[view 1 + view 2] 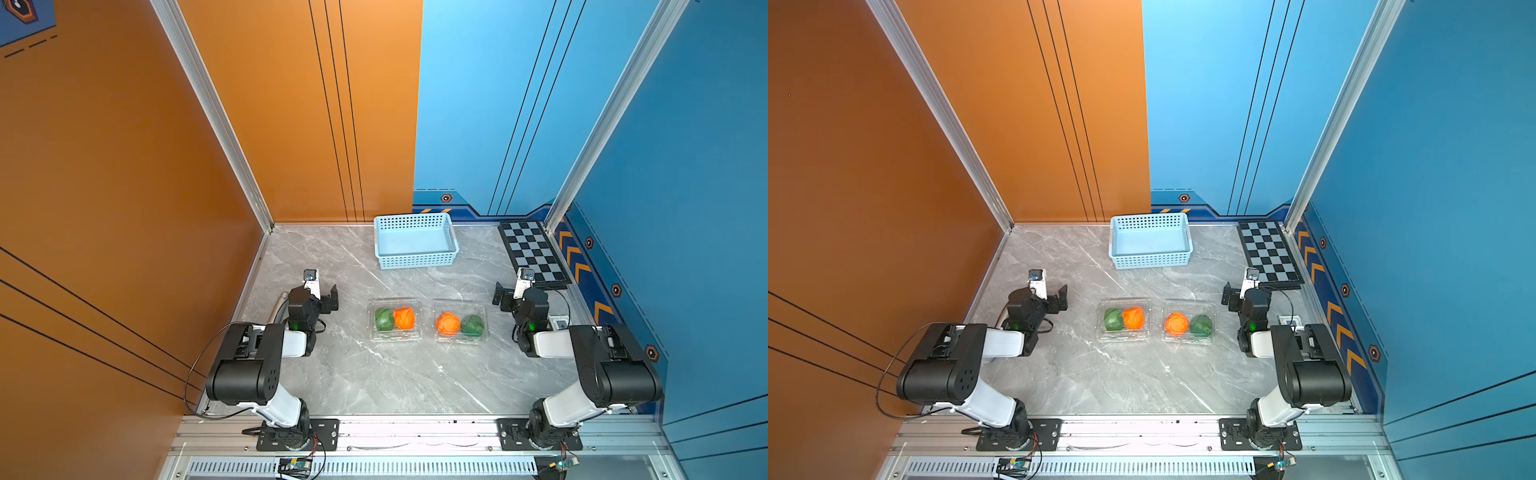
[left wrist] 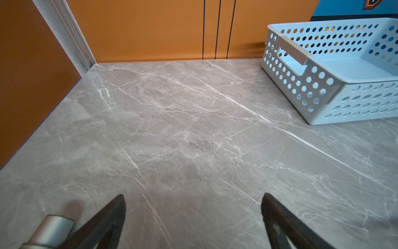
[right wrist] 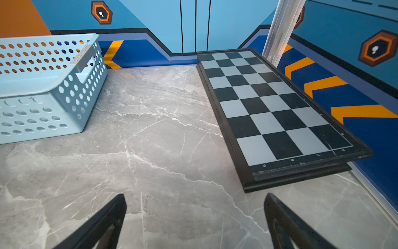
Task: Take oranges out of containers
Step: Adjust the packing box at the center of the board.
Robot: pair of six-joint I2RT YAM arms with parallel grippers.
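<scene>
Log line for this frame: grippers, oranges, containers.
left gripper: open, empty | right gripper: open, empty | left orange: in left clamshell | right orange: in right clamshell | blue basket: empty

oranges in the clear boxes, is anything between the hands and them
Nothing lies on the table between the left hand and the left box, or the right hand and the right box. But both lids look shut over the left orange and right orange, so they are in the way.
</scene>
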